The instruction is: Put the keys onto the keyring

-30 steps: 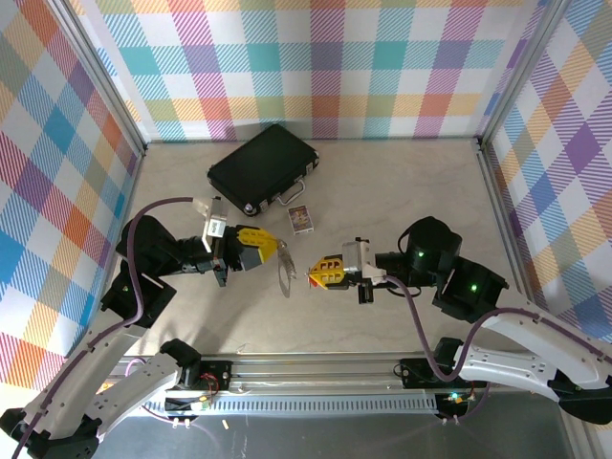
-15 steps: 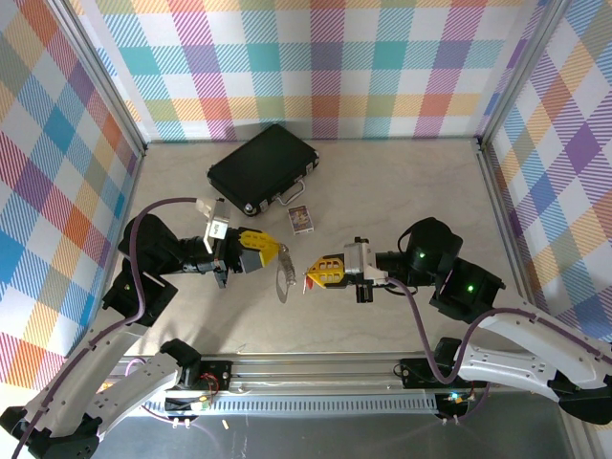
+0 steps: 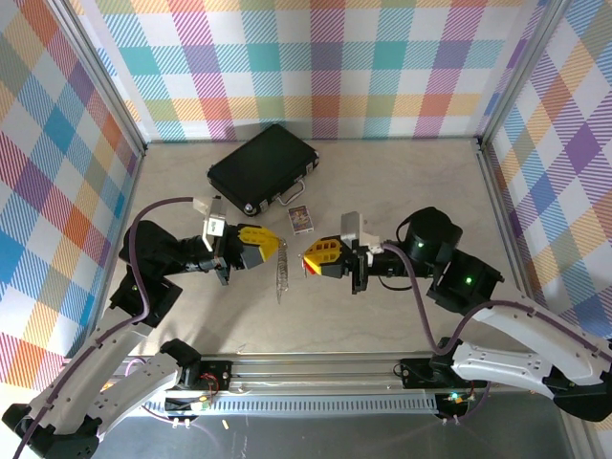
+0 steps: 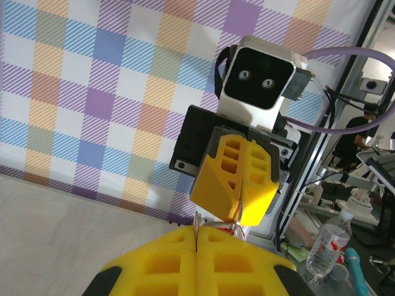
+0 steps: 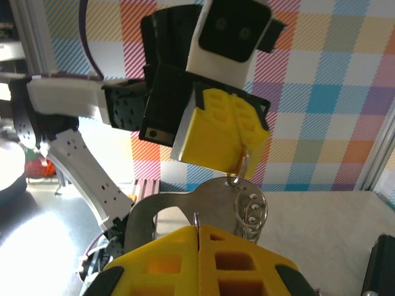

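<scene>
My left gripper is shut on the top of the keyring, a thin silver-grey loop hanging edge-on below it over the table. In the right wrist view the keyring dangles from the left gripper as a flat grey loop with small bumped rings beside it. My right gripper faces it from the right, a short gap away, shut on the keys; a thin metal edge sticks up between its pads. In the left wrist view, a bit of red from the keys peeks below the right gripper.
A black case lies at the back left of the table. A small printed box sits just behind the two grippers. Plaid walls with metal posts close in the sides and back.
My right gripper has risen and moved farther from the bases. The keyring now hangs thinner and more edge-on. The left gripper has barely moved.
</scene>
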